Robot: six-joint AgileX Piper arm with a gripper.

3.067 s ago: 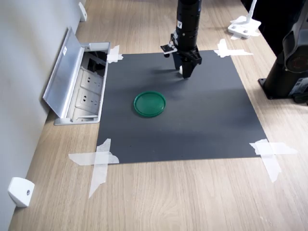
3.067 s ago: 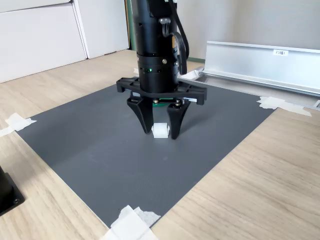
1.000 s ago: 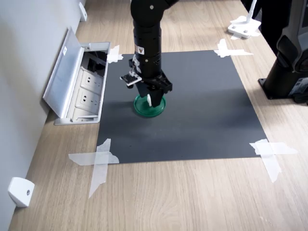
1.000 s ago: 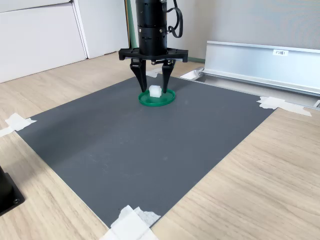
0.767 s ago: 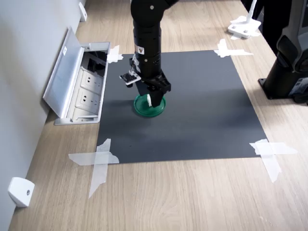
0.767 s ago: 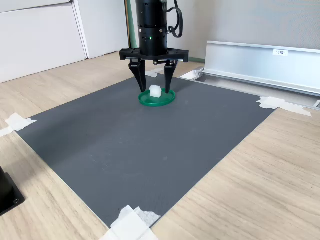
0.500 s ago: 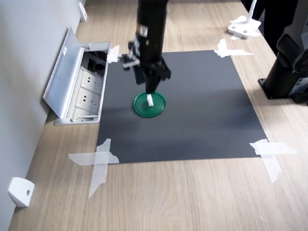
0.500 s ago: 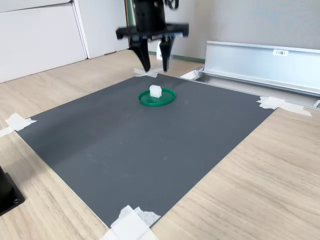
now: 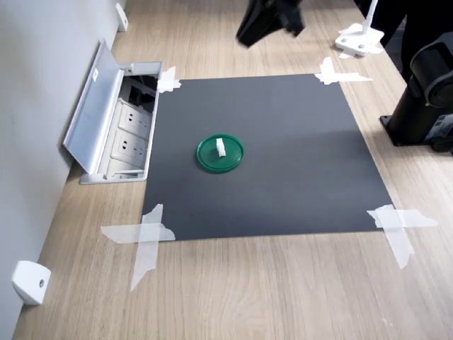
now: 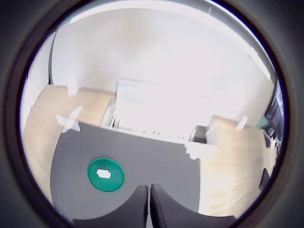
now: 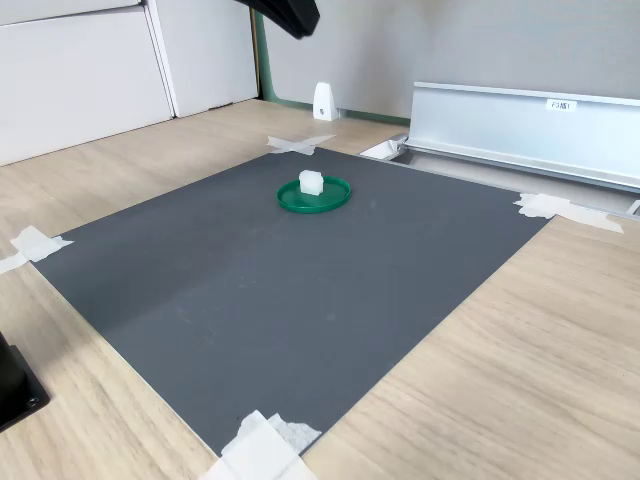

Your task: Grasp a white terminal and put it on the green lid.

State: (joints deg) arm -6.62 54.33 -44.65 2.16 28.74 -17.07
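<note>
First exterior view: white terminal (image 9: 220, 148) sits on the green lid (image 9: 220, 153), lid near the middle of the dark mat (image 9: 297, 163). Gripper (image 9: 271, 18) is blurred, high above the mat's far edge, well clear of the lid.

Wrist view: fingers pressed together, nothing between them; terminal centred on the lid.

Second exterior view: terminal upright on the lid; only a dark bit of the arm shows at the frame edge.
</note>
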